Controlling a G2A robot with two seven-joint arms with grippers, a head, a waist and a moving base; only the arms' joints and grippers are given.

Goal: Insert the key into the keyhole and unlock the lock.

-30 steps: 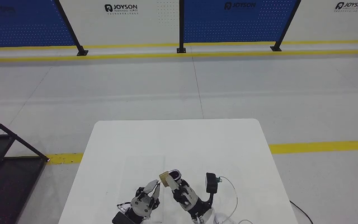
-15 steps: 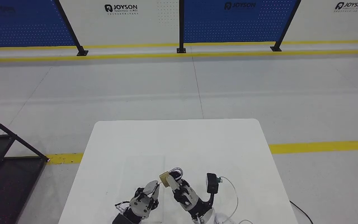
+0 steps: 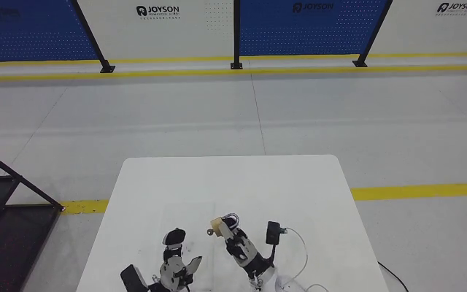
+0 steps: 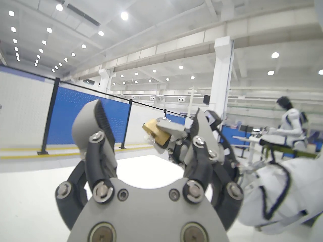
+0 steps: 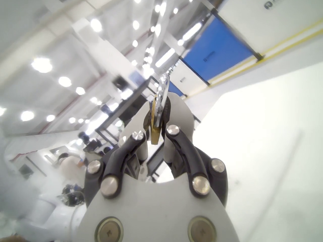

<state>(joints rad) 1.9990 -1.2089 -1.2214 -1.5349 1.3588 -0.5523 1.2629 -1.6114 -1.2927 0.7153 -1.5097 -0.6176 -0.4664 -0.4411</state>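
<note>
Lock (image 3: 217,223), a brass padlock, hangs clear of the white surface (image 3: 219,182) above its near edge, about midway between the left and right edges, gripped by the right pincer. Off the surface's left edge a black stand (image 3: 18,241) sits on the floor. Along the near edge, left of the middle, the left pincer (image 4: 145,117) is spread wide with nothing between its ribbed pads (image 4: 104,124). It points across at the lock and is apart from it. At the lock's end facing that pincer a small silvery piece (image 4: 149,137) juts from the brass; it may be the key, but I cannot tell for sure. Just right of that, the right pincer (image 5: 160,105) is closed narrow on the lock's flat sides, with the brass body between the fingers and the steel shackle (image 5: 163,85) sticking out past the tips. Whether the shackle is latched cannot be told. Beyond the far edge, blue and white barrier panels (image 3: 306,25) stand along a yellow floor stripe (image 3: 241,71).
</note>
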